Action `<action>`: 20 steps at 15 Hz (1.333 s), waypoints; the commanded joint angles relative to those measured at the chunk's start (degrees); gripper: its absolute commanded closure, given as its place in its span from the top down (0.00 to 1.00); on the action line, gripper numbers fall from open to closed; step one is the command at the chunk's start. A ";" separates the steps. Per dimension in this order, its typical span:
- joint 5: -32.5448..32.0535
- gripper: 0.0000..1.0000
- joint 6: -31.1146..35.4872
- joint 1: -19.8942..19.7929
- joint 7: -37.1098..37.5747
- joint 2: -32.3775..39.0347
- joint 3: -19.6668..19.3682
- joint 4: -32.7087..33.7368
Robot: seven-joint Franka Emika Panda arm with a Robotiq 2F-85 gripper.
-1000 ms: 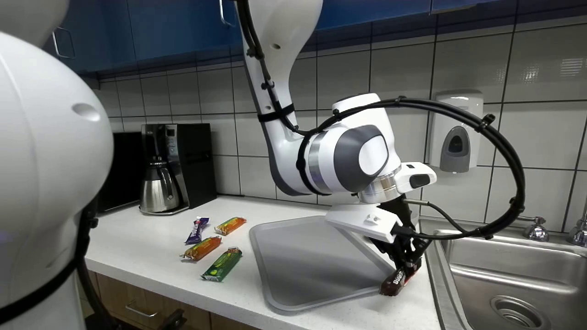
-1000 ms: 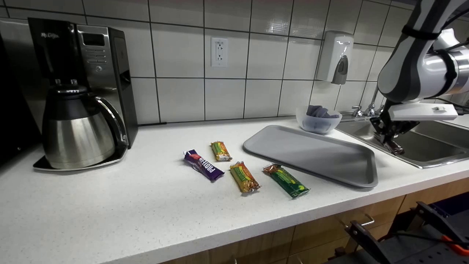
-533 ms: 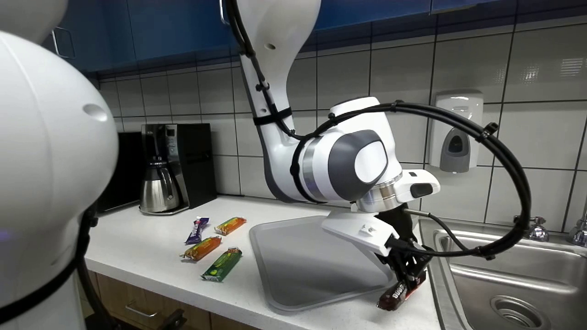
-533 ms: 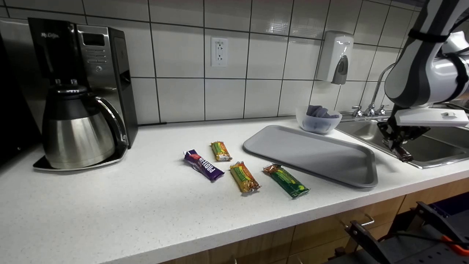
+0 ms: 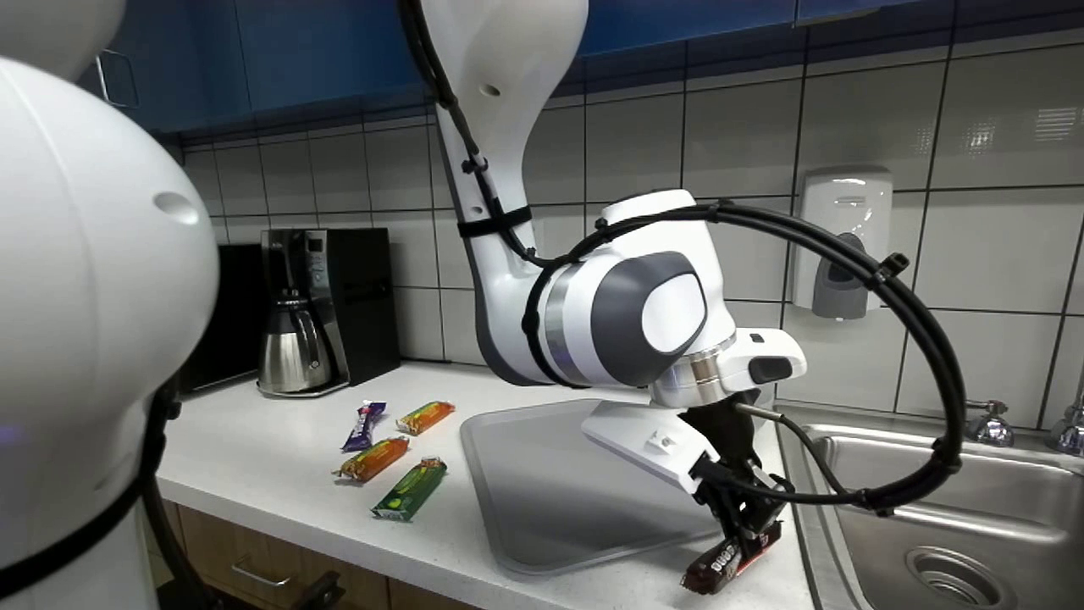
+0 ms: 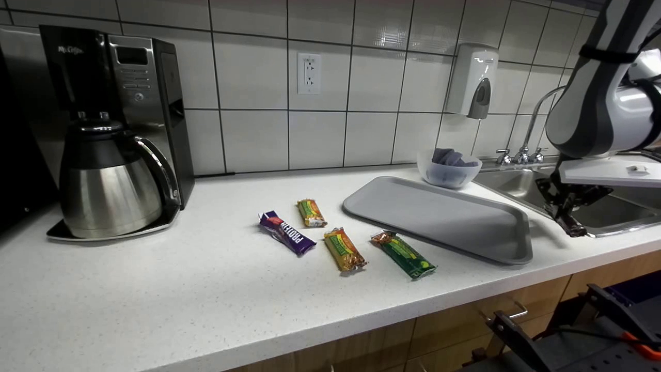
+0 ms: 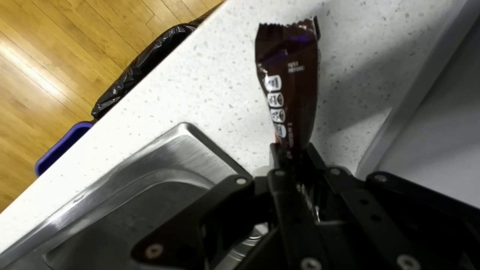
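My gripper is shut on a dark brown and red wrapped bar, which sticks out past the fingertips. The gripper also shows in both exterior views, with the bar tilted down from the fingers. The bar is over the strip of white counter between the grey tray and the sink. I cannot tell whether its low end touches the counter. The rear part of the bar is hidden between the fingers.
On the counter lie a green bar, two orange bars and a purple bar. A bowl with grey cloth stands behind the tray. A coffee maker stands at the far end. A soap dispenser hangs on the wall.
The gripper with the bar has moved toward the counter's front edge, down and slightly left in an exterior view, farther from the tray. The bar stays held. The tray and other bars have not moved.
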 commanded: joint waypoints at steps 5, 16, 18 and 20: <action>1.07 0.04 1.48 -0.46 2.22 -0.22 0.71 -1.87; 0.30 0.98 0.64 0.69 3.05 -1.30 -0.82 -1.81; 0.09 1.00 0.36 1.48 2.91 -1.79 -1.44 -1.77; -0.11 1.00 -0.04 2.58 2.78 -2.57 -2.07 -1.72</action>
